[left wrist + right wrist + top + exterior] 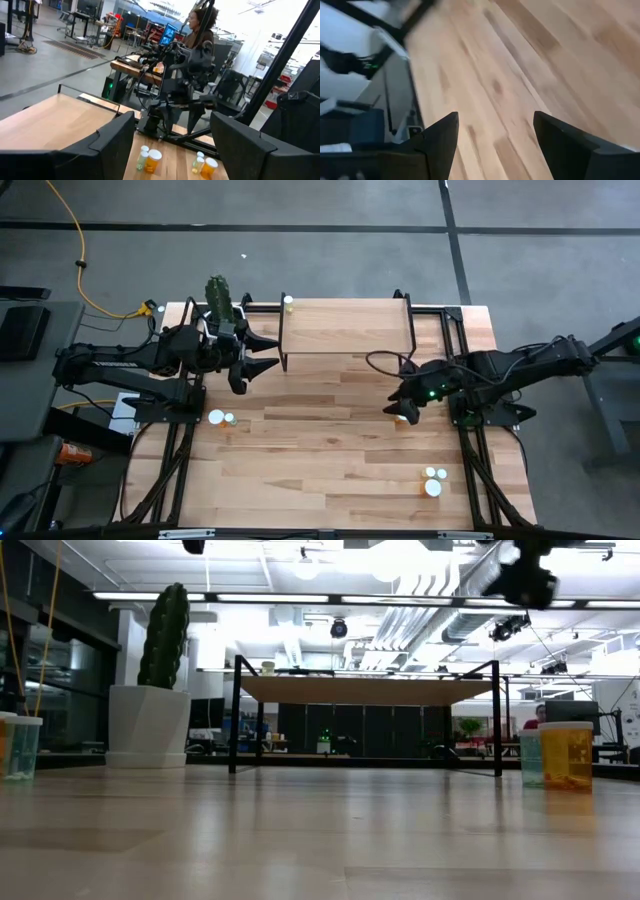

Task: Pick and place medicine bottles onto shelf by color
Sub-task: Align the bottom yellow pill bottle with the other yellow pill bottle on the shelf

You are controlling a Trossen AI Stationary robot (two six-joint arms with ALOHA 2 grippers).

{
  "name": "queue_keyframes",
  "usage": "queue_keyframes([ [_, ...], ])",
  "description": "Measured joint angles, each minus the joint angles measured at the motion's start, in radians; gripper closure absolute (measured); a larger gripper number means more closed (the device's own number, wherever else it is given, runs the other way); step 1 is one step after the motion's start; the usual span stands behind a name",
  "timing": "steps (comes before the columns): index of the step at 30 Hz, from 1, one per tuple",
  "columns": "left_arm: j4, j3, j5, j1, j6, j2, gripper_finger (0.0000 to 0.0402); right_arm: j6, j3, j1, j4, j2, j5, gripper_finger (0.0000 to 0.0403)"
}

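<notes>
My right gripper (400,412) hangs empty over an orange bottle, fingers apart; my left gripper (262,352), also spread, waits beside the shelf (345,328). I judge I'm reaching for a pick: next, grip the bottle under my right gripper. The low view shows an orange bottle (566,755).

Colours, bench as seen.
Orange bottle (566,755) with white cap; green cactus (165,637) in white pot (146,726); light-wood shelf (345,327), black legs.
</notes>
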Motion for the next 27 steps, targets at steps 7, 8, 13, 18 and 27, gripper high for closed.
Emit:
queue_keyframes([
  [7,0.0,0.0,0.0,0.0,0.0,0.0,0.0152,0.426,0.0,-0.001,-0.393,0.0,0.071,0.0153],
  [8,-0.001,0.0,0.0,0.0,0.0,0.0,0.0152,0.48,0.0,-0.001,-0.446,0.0,0.086,0.0153],
  [13,-0.004,0.0,0.0,0.0,0.0,0.0,0.0152,0.631,0.0,-0.001,-0.598,0.0,0.128,0.0153],
  [18,-0.004,0.0,0.0,0.0,0.0,0.0,0.0152,0.433,0.0,0.02,-0.593,0.0,0.063,0.0153],
  [27,-0.004,0.0,0.0,0.0,-0.008,0.0,0.0152,0.523,-0.001,0.235,-0.537,0.003,-0.203,0.0153],
])
